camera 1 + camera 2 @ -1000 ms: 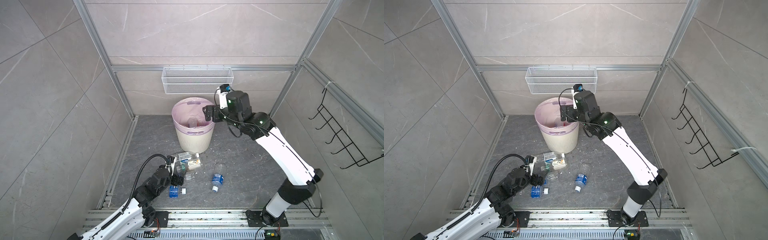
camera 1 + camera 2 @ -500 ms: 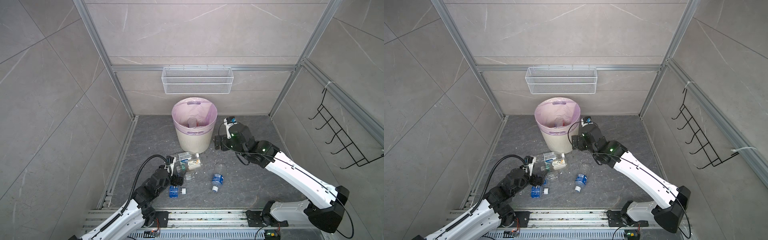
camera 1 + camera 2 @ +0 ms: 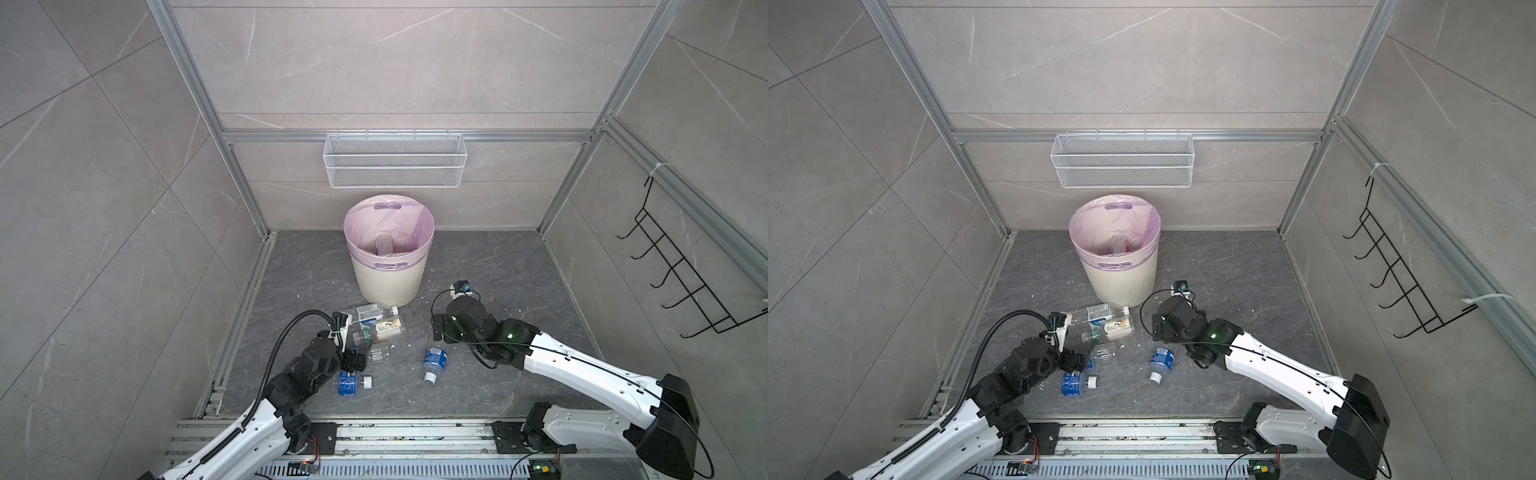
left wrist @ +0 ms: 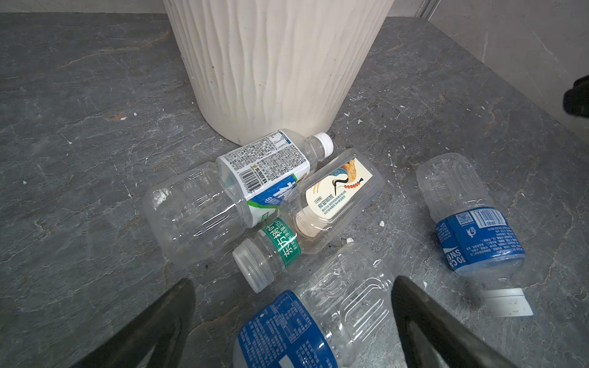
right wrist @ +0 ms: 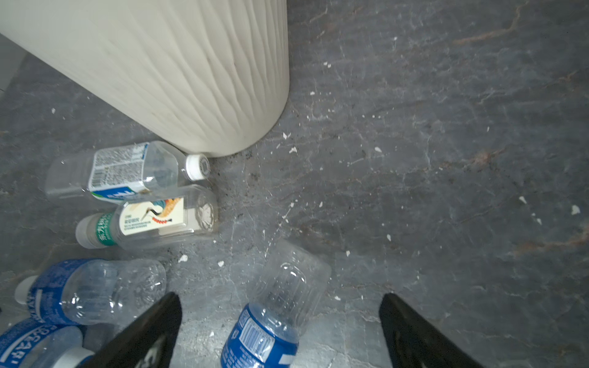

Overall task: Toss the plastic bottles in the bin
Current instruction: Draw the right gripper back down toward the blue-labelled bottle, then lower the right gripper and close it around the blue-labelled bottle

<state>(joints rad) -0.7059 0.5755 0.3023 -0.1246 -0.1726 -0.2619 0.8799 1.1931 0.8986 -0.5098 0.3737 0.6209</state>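
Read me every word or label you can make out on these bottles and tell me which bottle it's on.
"东方树叶": green neck band of the crane-label bottle.
"PO CA" over "SWE": the lone blue-label bottle, cut off by its curve.
"CARI": a second blue-label bottle, at the right wrist view's edge.
Too small to read: the print on the white-label bottle and on the cream crane label.

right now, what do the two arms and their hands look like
Both arms have white tube links and black joint housings. The left arm carries a thick ribbed black hose looping over it; the right arm has a thin black cable and green lights on its joints. The left hand and right hand each have two black tapered fingers.
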